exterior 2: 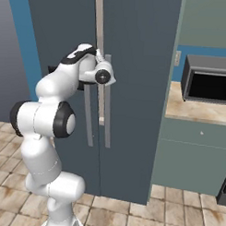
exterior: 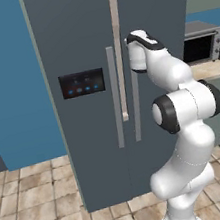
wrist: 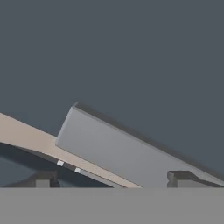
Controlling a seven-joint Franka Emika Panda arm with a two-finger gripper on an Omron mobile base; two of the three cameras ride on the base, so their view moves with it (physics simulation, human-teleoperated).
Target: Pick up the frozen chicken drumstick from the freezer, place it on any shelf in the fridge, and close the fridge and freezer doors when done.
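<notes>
Beside the fridge handle (wrist: 131,153), the pincer (wrist: 113,179) hangs spread.

There is one big dark fridge (exterior: 96,109) with two doors. One door (exterior: 86,136) has one black panel (exterior: 81,83) with blue lights. The other door (exterior: 151,9) is plain. Two long pale handles (exterior: 115,96) stand side by side. One microwave (exterior: 201,42) sits on one tabletop (exterior: 212,69) to the right.
</notes>
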